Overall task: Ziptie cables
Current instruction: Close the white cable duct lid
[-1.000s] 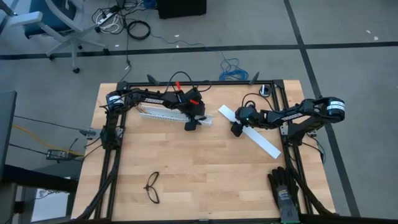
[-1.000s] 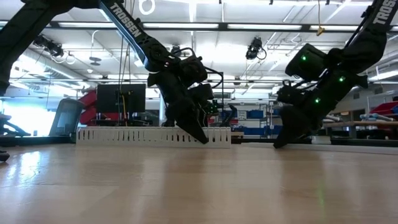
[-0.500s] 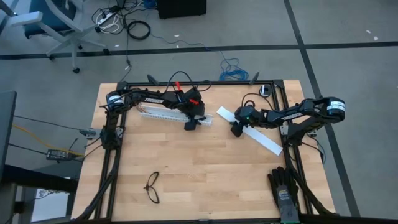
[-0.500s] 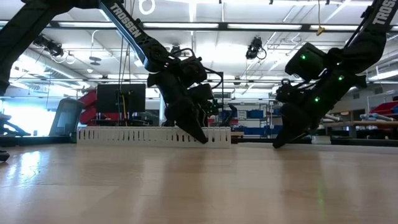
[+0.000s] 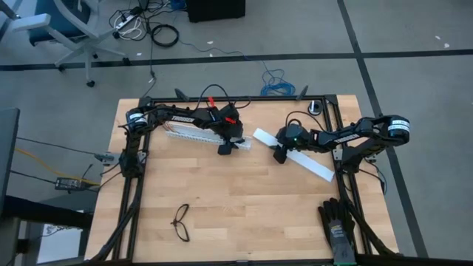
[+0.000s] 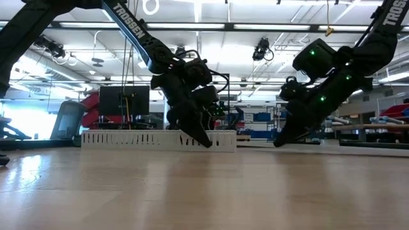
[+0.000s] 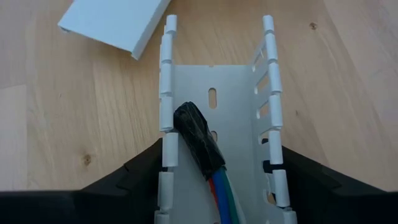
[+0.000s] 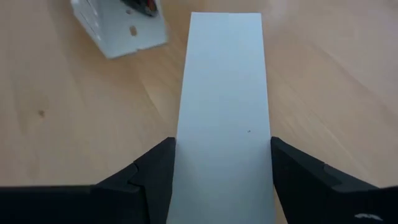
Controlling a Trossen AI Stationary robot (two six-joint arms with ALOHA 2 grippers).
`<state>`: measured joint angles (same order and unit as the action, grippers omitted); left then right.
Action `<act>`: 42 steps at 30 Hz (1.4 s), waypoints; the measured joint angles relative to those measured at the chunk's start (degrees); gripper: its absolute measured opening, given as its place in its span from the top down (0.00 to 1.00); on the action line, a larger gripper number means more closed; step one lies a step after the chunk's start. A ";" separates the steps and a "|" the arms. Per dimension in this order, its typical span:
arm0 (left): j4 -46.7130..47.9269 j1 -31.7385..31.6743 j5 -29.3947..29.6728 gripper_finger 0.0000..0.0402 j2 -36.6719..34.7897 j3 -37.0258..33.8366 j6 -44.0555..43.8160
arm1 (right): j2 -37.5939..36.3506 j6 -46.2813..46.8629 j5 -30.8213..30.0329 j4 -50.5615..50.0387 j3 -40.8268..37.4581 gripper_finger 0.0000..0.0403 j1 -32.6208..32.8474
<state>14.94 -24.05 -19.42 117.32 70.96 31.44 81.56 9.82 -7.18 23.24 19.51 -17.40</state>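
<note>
My left gripper (image 5: 225, 147) sits near the far edge of the table (image 5: 244, 214), about midway along it, with its two fingers (image 7: 140, 171) pressed against the outer sides of a white slotted tray (image 7: 214, 106), so it is gripping the tray. The cables (image 7: 219, 190) lie inside that tray, with their dark taped end (image 7: 198, 138) between the tray walls. My right gripper (image 5: 281, 154) is just beside it, toward the right edge of the table, and its fingers (image 8: 155, 168) are squeezed on both long edges of a flat white strip (image 8: 225, 99). One end of the strip lies close to the end of the tray. A pair of black glasses (image 5: 181, 222) lies near the front left corner, and black gloves (image 5: 338, 222) lie at the front right corner.
</note>
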 joint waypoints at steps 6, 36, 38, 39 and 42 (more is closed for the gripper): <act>0.02 0.00 0.01 0.37 0.00 0.00 -0.02 | 0.00 -0.21 1.70 2.76 0.00 0.43 0.04; 7.72 -0.35 0.50 0.37 -0.51 1.99 0.11 | -0.15 -1.48 6.36 10.36 0.11 0.50 0.45; 8.57 -0.39 0.70 0.37 -0.98 1.97 0.33 | -0.15 -1.97 6.36 10.63 0.11 0.50 0.45; 9.07 -0.47 0.76 0.37 -1.38 1.95 0.87 | -0.15 -1.95 6.36 11.08 0.11 0.50 0.45; 9.88 -0.74 0.76 0.37 -2.23 1.84 2.18 | -0.15 -0.63 6.36 12.54 0.11 0.50 0.45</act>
<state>24.82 -24.80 -18.66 115.09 72.79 33.63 81.41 9.18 -0.82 35.78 19.62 -16.95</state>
